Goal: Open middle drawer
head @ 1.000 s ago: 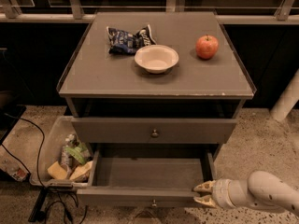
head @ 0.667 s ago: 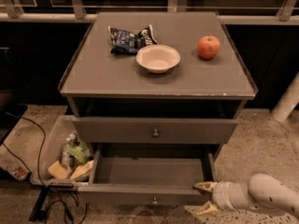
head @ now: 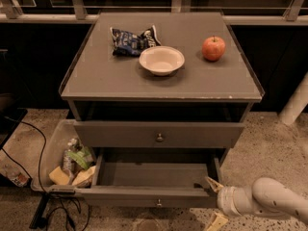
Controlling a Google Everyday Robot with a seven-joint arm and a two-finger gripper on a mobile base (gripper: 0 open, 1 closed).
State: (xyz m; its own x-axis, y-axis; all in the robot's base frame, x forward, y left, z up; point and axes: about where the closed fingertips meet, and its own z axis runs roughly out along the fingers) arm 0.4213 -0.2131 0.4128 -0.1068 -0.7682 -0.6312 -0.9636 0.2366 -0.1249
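Note:
The middle drawer (head: 144, 195) is a low grey front with a small round knob (head: 159, 202). It stands pulled far out, and its empty inside shows. My gripper (head: 213, 202) is at the drawer's front right corner, reaching in from the lower right on a white arm. It is open and holds nothing. One fingertip (head: 210, 182) lies by the top of the drawer's right corner. The other points down below the drawer's front. I cannot tell whether the upper fingertip touches the drawer.
The taller, wider drawer front (head: 120, 134) above sticks out a little. On the cabinet top (head: 96, 76) are a white bowl (head: 161, 59), a red apple (head: 213, 48) and a blue chip bag (head: 131, 41). A bin of snacks (head: 50, 148) and cables (head: 41, 148) lie at the left. A white post (head: 296, 105) stands at the right.
My gripper has opened wider beside the drawer's corner. The drawer stays pulled out.

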